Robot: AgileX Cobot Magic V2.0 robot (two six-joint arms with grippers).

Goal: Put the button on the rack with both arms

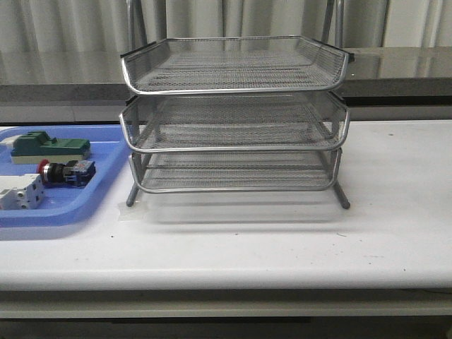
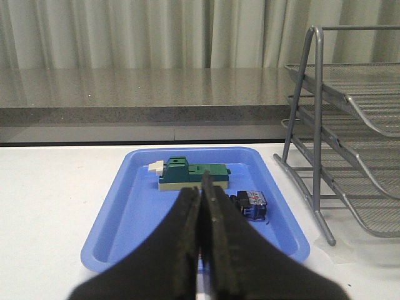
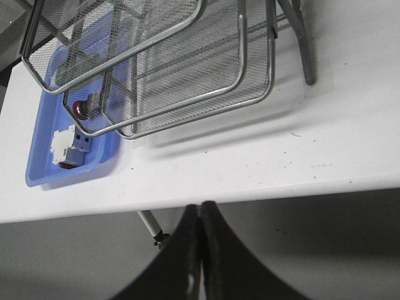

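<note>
The button (image 1: 66, 171), red head, black body and blue rear block, lies on its side in the blue tray (image 1: 70, 208) at the left. It shows partly in the left wrist view (image 2: 251, 204) and through the mesh in the right wrist view (image 3: 80, 107). The three-tier wire rack (image 1: 234, 116) stands mid-table, its tiers bare. No arm shows in the front view. My left gripper (image 2: 201, 187) is shut and empty, short of the tray. My right gripper (image 3: 199, 209) is shut and empty, out past the table's front edge.
The blue tray also holds a green block (image 1: 51, 147) at the back and a white terminal block (image 1: 19, 191) at the front. A grey counter (image 1: 395, 67) and curtains run behind the table. The rack's frame (image 2: 306, 119) stands right of the tray.
</note>
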